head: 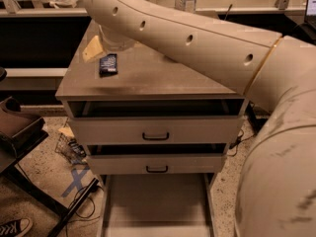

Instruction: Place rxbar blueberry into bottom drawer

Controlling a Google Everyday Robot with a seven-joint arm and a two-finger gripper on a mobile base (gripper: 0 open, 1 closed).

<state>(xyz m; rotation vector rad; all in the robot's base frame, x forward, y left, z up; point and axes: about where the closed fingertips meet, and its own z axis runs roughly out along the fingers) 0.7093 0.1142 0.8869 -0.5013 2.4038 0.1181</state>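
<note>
rxbar blueberry (108, 64) below arm (187, 38); hand hidden

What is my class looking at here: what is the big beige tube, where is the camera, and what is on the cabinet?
The big beige tube is a robot's arm, running from the lower right across to the upper left. There is only one view, looking down past the arm; where the camera is mounted I cannot tell. The arm ends in a gripper, mostly hidden behind the arm, over the back left of the cabinet top. Just in front of it a small dark blue bar lies flat on the top, not lifted. Below are two drawers with black handles, and under them the bottom drawer, pulled well out.
</note>
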